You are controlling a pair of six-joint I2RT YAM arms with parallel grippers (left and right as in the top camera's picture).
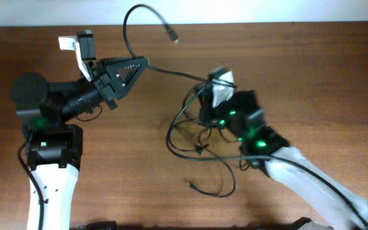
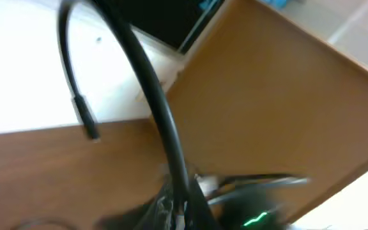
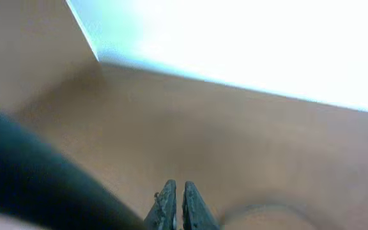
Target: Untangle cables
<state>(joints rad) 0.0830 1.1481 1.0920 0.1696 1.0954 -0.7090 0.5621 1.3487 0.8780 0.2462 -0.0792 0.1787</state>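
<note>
Overhead, cables [image 1: 197, 137] tangled centre, one loop past table [image 1: 337, 76] edge

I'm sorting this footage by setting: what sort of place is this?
Probably a robotics lab or test bench: a left arm and a right arm work at a wooden table, over a tangle of thin black cables.
</note>
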